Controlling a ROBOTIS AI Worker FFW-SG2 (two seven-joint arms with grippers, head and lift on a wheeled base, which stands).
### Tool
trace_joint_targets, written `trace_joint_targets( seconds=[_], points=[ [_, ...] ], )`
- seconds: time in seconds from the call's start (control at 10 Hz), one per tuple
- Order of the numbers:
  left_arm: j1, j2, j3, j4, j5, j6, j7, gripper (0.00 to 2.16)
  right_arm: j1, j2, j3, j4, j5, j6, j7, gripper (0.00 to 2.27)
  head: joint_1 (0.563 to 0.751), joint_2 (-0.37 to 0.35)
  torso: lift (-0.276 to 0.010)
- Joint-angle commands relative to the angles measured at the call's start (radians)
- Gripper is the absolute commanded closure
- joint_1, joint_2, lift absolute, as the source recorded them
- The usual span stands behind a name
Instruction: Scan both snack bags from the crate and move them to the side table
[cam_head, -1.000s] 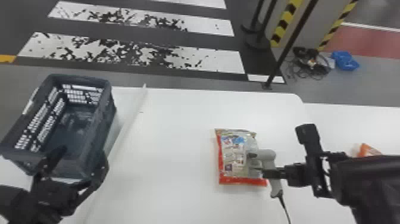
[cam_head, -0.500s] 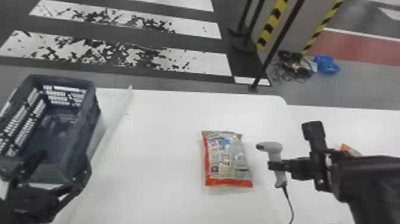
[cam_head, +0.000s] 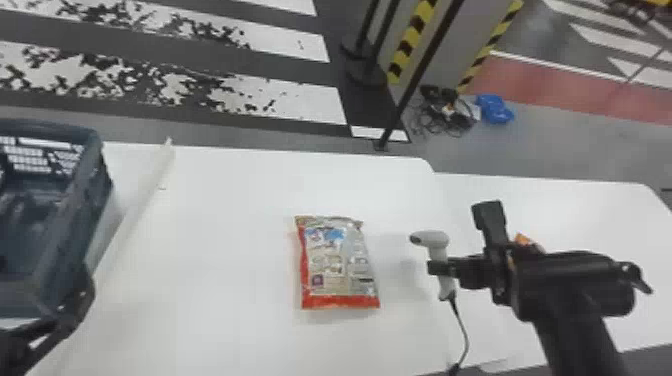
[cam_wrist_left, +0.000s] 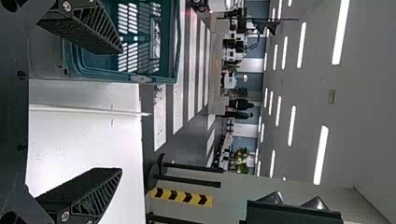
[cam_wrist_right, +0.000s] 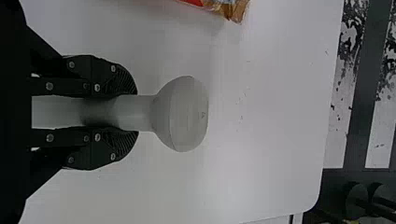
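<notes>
Snack bag, silvery, red-edged, right gripper clasping pale scanner, left gripper spread

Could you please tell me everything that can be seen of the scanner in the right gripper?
The scanner is pale grey, smooth and plastic-looking, with a rounded head on a narrower handle. A thin, dark cable hangs from the handle's lower end. The right gripper is shut on the handle, one finger on each side. The scanner is held roughly upright, head uppermost, to the right of the snack bag and apart from it, with the head's darker front end facing the bag's side.
</notes>
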Motion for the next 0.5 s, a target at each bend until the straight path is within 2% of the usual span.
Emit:
trace_joint_targets(
  seconds=[0.0, 0.4],
  points=[
    [0.0, -0.001, -0.001, -0.001, -0.002, 0.003, 0.0, 0.1, -0.019, -0.007, 0.003, 0.048, 0.004, -0.029, 0.0, 2.24, 0.695, -0.35, -0.029],
    [0.003, 0.0, -0.001, -0.003, 0.0, 0.0, 0.0, 0.1, -0.051, -0.011, 0.031, 0.144, 0.02, -0.085, -0.009, 2.24, 0.695, -0.35, -0.029]
  ],
)
